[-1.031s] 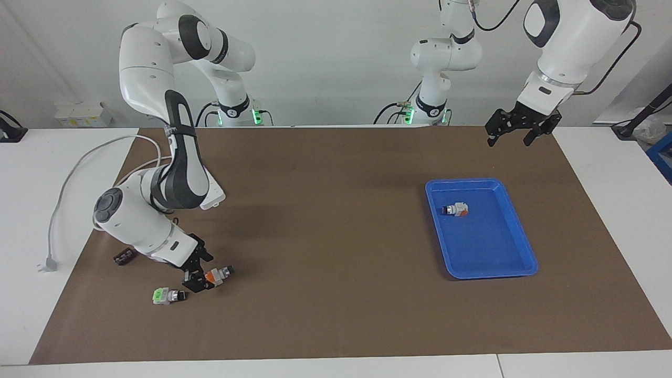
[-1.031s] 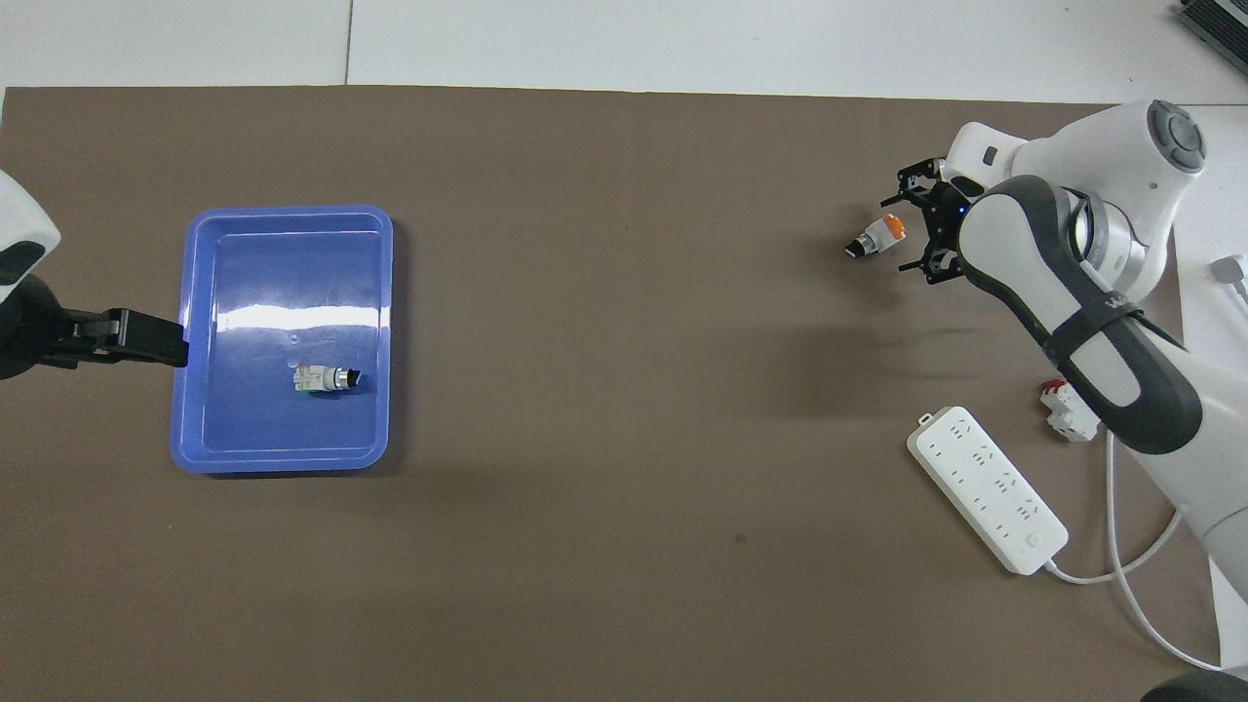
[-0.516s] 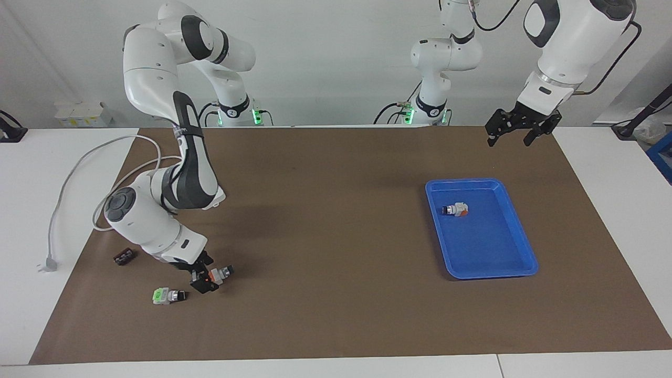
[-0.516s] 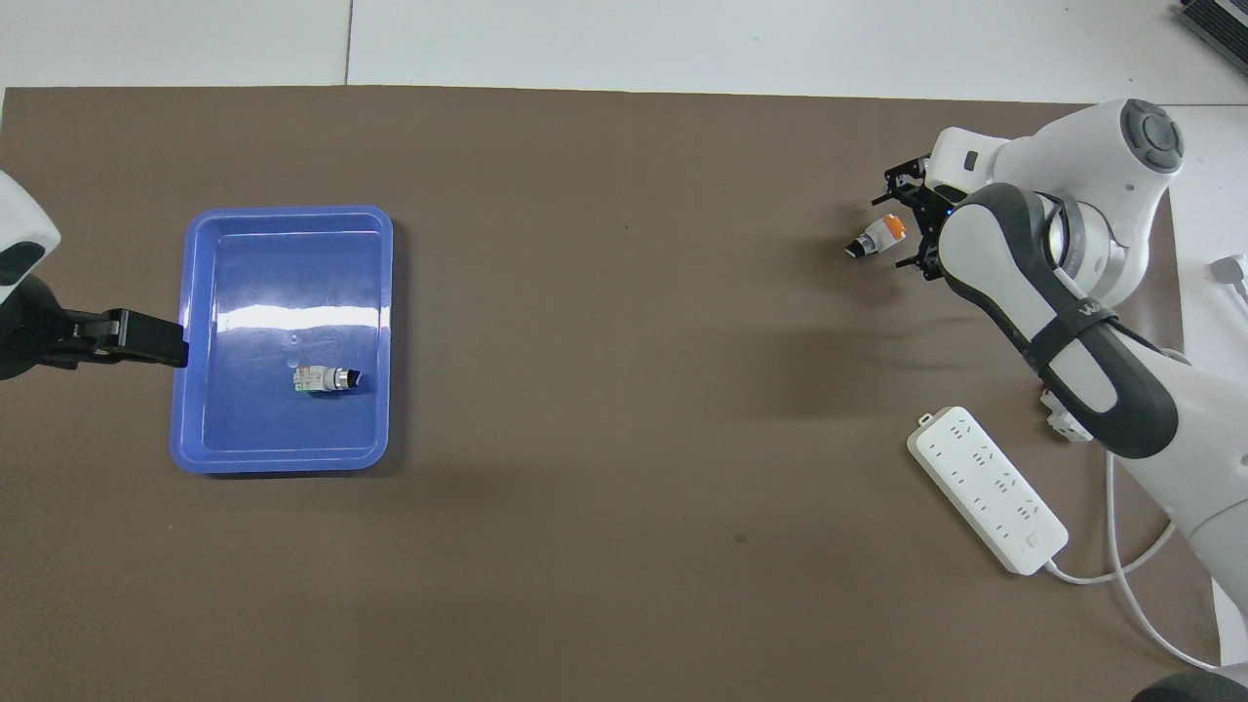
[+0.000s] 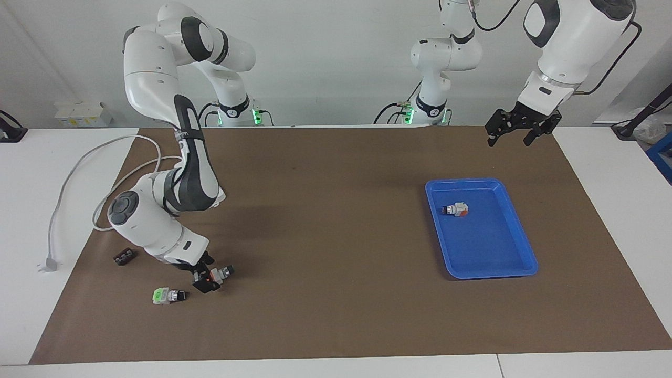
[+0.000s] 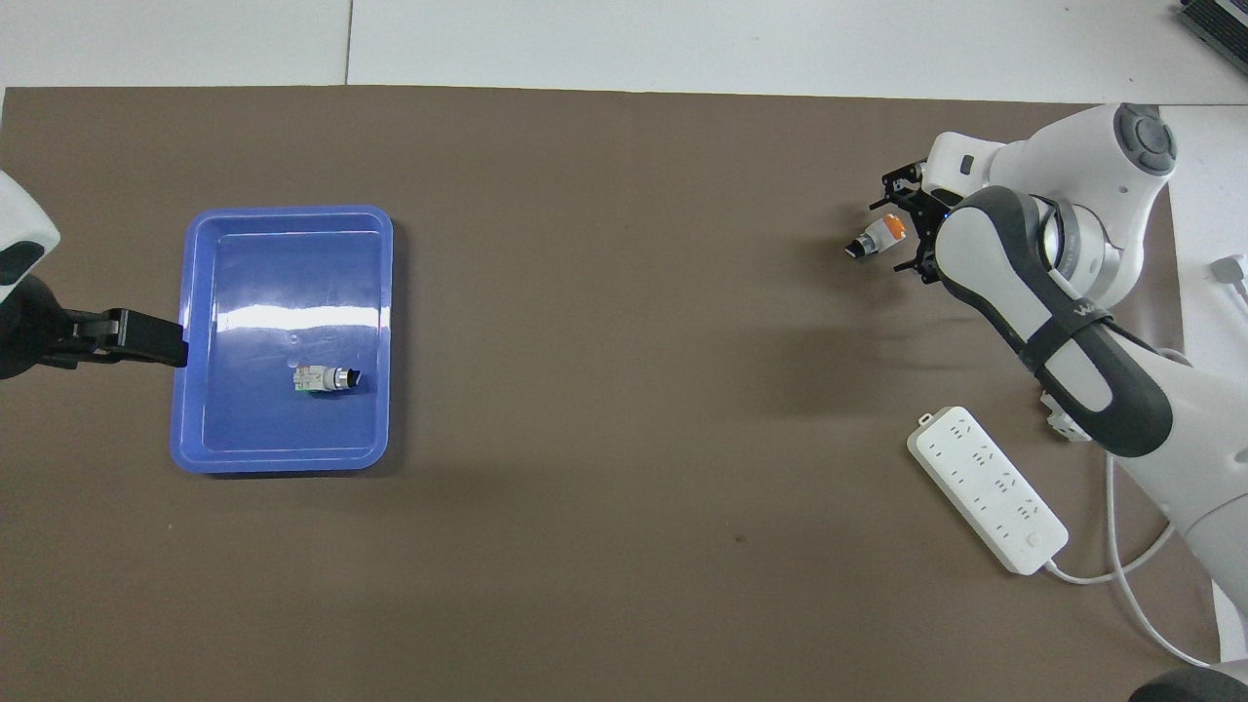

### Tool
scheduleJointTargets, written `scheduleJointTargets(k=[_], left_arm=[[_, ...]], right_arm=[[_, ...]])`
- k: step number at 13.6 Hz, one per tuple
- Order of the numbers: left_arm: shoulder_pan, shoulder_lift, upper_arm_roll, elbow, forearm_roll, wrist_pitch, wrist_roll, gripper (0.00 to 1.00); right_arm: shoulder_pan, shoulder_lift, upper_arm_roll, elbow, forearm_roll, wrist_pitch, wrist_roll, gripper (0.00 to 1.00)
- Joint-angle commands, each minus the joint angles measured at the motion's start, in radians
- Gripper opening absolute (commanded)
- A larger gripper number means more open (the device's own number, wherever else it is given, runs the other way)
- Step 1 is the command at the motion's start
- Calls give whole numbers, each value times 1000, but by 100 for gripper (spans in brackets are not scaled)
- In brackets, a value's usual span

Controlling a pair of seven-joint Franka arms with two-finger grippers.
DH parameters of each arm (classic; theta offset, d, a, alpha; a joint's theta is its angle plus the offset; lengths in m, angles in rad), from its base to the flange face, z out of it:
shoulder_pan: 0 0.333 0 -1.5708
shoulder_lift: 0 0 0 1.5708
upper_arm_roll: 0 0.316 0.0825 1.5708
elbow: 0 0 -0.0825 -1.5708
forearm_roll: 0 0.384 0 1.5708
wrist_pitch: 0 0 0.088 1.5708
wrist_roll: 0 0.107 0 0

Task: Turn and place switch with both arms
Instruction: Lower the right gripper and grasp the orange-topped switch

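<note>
The switch point(image 5: 222, 272) point(image 6: 875, 237) lies on the brown mat at the right arm's end of the table, white with an orange block, a silver collar and a black knob. My right gripper point(image 5: 208, 274) point(image 6: 898, 234) is low over it and open, one finger on each side of the orange end, with gaps showing. My left gripper point(image 5: 517, 131) point(image 6: 146, 337) waits open in the air beside the blue tray point(image 5: 517, 247) point(image 6: 283, 458), at the left arm's end.
A similar white switch with an orange-red end point(image 5: 455, 209) point(image 6: 328, 378) lies in the tray. A green-ended switch point(image 5: 168, 295) and a small black part point(image 5: 123, 256) lie near the right gripper. A white power strip point(image 6: 987, 487) with its cable lies nearer to the robots.
The right arm's wrist has turned and its gripper has settled closer around the orange end of the switch. The switch has stayed put and the left arm has not moved.
</note>
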Motion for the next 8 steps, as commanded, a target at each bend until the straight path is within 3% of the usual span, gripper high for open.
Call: scheduleJointTargets(k=[1,6,8], left_arm=[[1,-23,3,-21,2,3,3,100],[-4,-23,0,-21,2,9,3,100],[-10,-23,0,-21,2,14,3,100]], right_arm=[[-21,-9,11,-27,-8,1,-25,90],[-37,-18,11,-51,7,-3,-14,76],[-37,-20,11,-53,7,-9,-9,53]])
